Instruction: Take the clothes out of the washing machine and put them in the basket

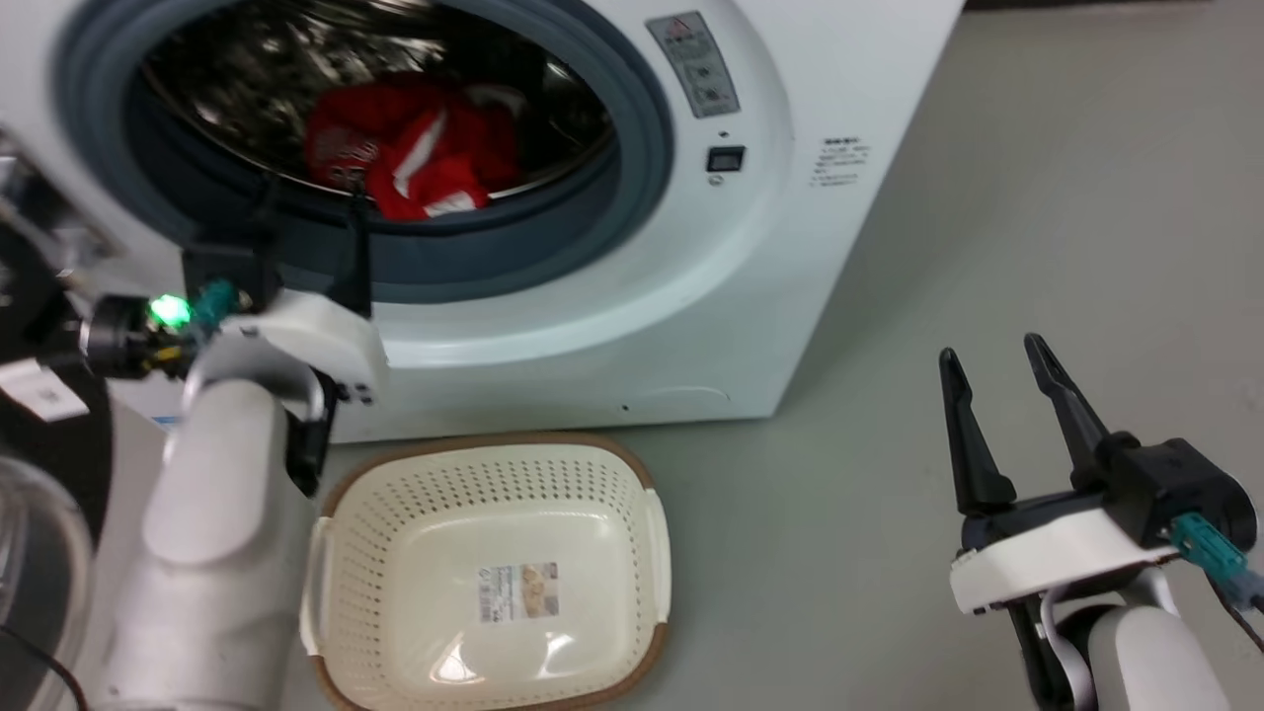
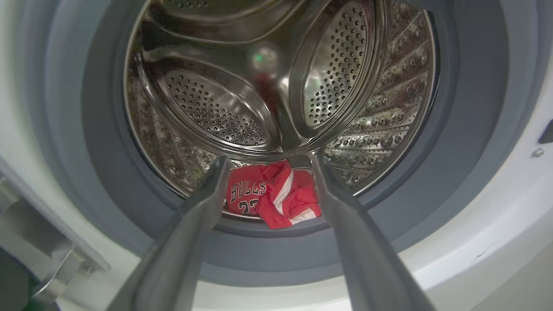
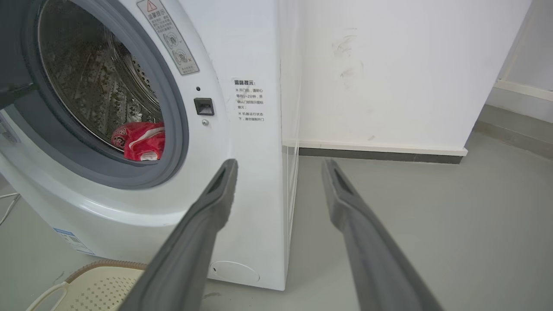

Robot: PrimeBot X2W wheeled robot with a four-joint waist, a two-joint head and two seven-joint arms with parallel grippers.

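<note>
Now our open left end effector (image 2: pixel 268 159) faces the clothes (image 2: pixel 276 194) just ahead. Soft and light, we judge; we'd pinch a raised fold.

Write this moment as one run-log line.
left gripper: open, pointing at clothes | right gripper: open, above floor | clothes: inside washing machine | basket: no clothes

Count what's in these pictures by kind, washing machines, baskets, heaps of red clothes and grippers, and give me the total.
Washing machine: 1
Basket: 1
Heap of red clothes: 1, in the drum
Grippers: 2, left gripper and right gripper, both open
Total: 5
</note>
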